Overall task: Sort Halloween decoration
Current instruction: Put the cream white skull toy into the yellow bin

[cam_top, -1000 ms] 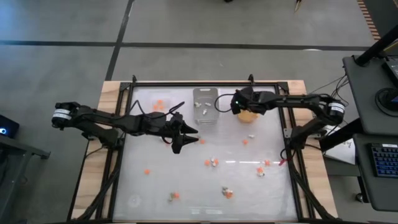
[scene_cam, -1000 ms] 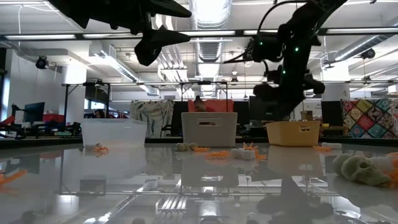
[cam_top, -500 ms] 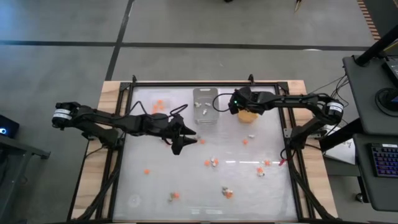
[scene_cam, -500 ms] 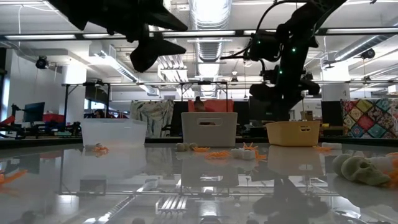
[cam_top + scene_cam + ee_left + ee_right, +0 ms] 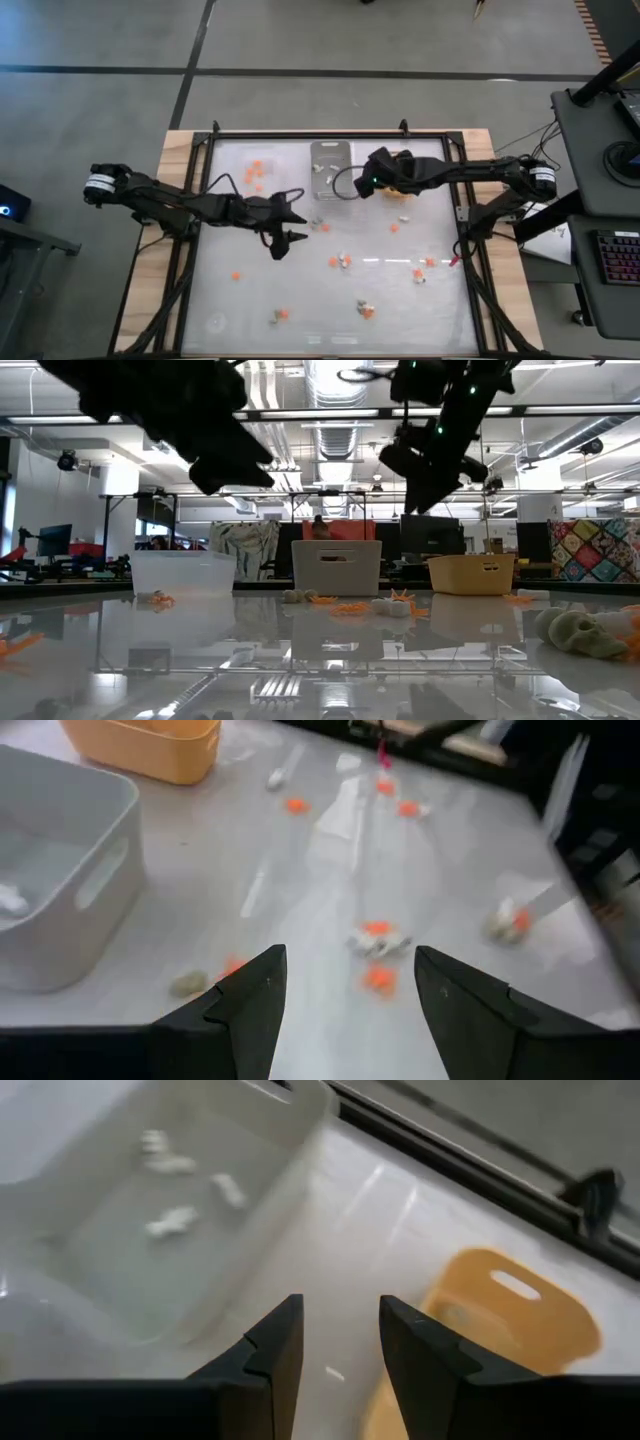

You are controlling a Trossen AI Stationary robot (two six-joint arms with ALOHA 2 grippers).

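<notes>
Tiny Halloween decorations, orange, white-and-orange and tan, lie scattered on the glossy table. White ones lie in the grey tray. My left gripper hovers open above the table's middle, near the grey tray's near end, with nothing between its fingers. My right gripper hangs open and empty in the air between the grey tray and the orange-yellow tray.
A clear tray with orange pieces stands at the far left, beside the grey tray. A skull-shaped piece lies near the low camera. A black frame rims the table. Bare table lies at the near left.
My right gripper has left the orange-yellow tray, going up and toward the table's left, and now hangs beside the grey tray. My left gripper has sunk and drifted a little toward the near edge, rolling somewhat. No decoration on the table has moved.
</notes>
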